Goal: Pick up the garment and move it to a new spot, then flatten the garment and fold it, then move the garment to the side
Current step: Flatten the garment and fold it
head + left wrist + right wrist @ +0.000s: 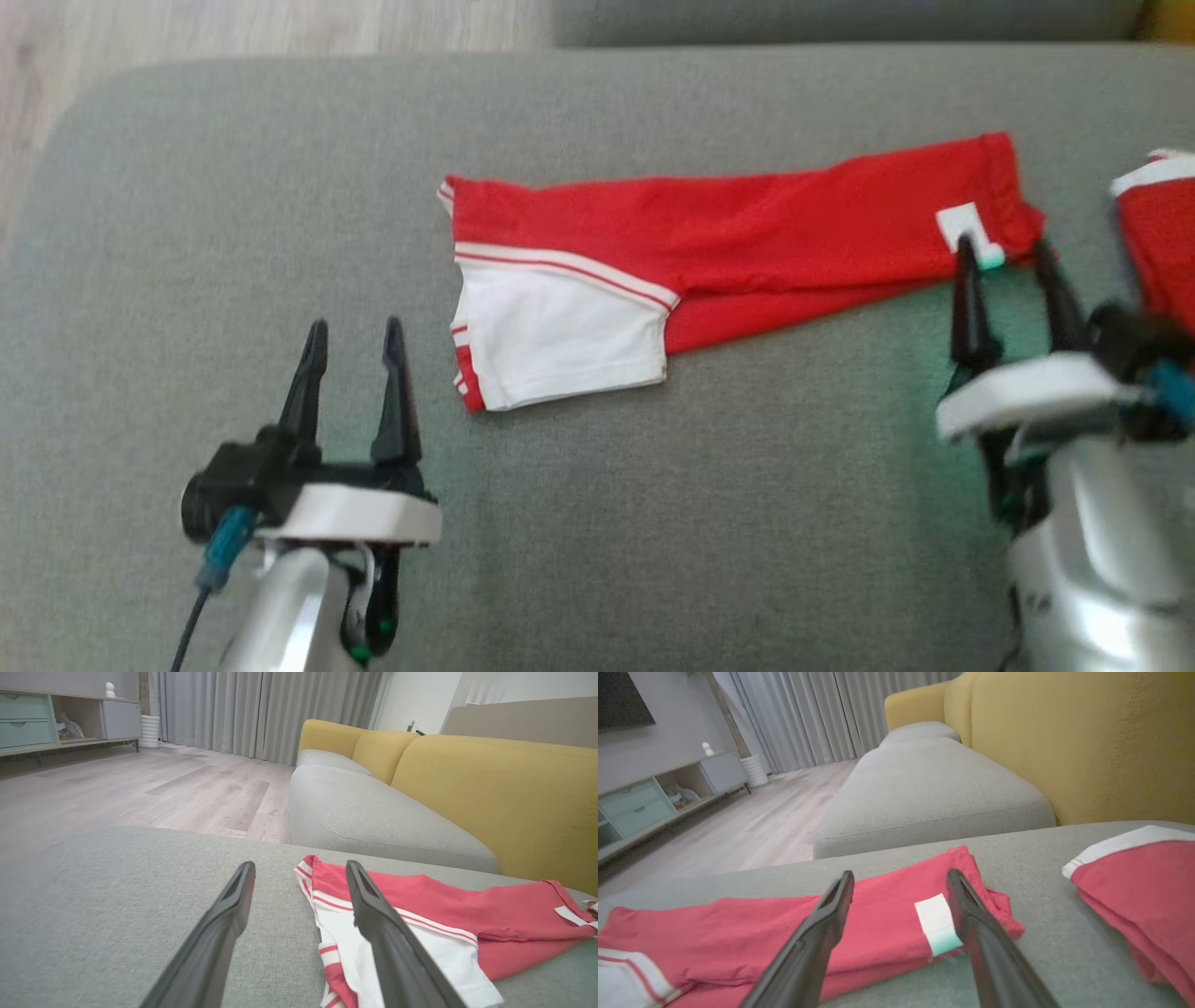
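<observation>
On the grey cushion point(653, 513), red-and-white garment point(709, 243) laid flat in a long fold, right gripper point(1001, 247) spread wide and empty at its labelled end, left gripper point(355, 325) spread wide, empty, near its white end

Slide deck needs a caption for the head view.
Open left gripper and open right gripper near either end of a red-and-white garment on a grey cushion.

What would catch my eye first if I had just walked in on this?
A bright red garment with a white panel lies stretched long across the grey cushion. Two black pincers stand open near it: the left pincer beside its white end, the right pincer at the end with the white label. Behind, a yellow sofa back glows.
</observation>
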Tool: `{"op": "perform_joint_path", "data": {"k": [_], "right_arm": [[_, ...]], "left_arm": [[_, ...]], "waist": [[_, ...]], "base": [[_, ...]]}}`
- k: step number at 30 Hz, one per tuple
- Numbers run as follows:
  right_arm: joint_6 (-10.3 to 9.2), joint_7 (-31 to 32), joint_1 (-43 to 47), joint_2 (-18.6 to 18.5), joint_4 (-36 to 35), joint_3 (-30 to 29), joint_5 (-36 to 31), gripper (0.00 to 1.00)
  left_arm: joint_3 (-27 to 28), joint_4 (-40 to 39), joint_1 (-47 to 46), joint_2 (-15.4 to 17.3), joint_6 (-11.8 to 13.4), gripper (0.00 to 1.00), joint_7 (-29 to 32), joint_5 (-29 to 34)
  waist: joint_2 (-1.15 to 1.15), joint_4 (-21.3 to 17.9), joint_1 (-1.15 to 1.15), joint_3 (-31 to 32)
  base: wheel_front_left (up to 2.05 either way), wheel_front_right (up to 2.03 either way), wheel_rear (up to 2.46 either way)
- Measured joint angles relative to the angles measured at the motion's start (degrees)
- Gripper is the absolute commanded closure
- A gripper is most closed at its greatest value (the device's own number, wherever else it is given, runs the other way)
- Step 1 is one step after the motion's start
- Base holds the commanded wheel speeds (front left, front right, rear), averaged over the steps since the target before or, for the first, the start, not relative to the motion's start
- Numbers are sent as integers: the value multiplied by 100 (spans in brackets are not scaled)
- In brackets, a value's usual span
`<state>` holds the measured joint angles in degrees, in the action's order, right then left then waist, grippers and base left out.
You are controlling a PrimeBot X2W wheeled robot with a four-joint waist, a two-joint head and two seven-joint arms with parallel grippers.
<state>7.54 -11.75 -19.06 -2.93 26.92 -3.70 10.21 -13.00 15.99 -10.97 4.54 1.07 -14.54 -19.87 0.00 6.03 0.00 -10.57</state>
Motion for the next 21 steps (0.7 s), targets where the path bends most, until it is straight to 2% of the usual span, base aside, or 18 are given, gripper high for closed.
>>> {"op": "perform_joint_path", "data": {"k": [6,11,19,20,21], "right_arm": [[0,600,-937,1,510,-1042,-702,0],[0,881,-1463,-3,1294,-2223,-1692,0],[0,925,-1943,-29,2025,-2673,-2296,0],[0,924,-2026,-40,2117,-2681,-2338,65],[0,911,-2092,-43,2178,-2682,-2404,100]], "left_arm": [[1,57,-331,-141,-222,0,0,137],[-2,102,-567,-182,-318,0,0,179],[-3,158,-627,-197,-344,0,0,179],[-7,158,-630,-198,-343,0,0,179],[-8,163,-630,-199,-342,0,0,178]], "waist": [[0,124,1,-465],[0,312,1,-783],[0,407,0,-935],[0,402,0,-943],[0,393,0,-950]], "base": [[0,0,0],[0,0,0],[0,0,0],[0,0,0],[0,0,0]]}}
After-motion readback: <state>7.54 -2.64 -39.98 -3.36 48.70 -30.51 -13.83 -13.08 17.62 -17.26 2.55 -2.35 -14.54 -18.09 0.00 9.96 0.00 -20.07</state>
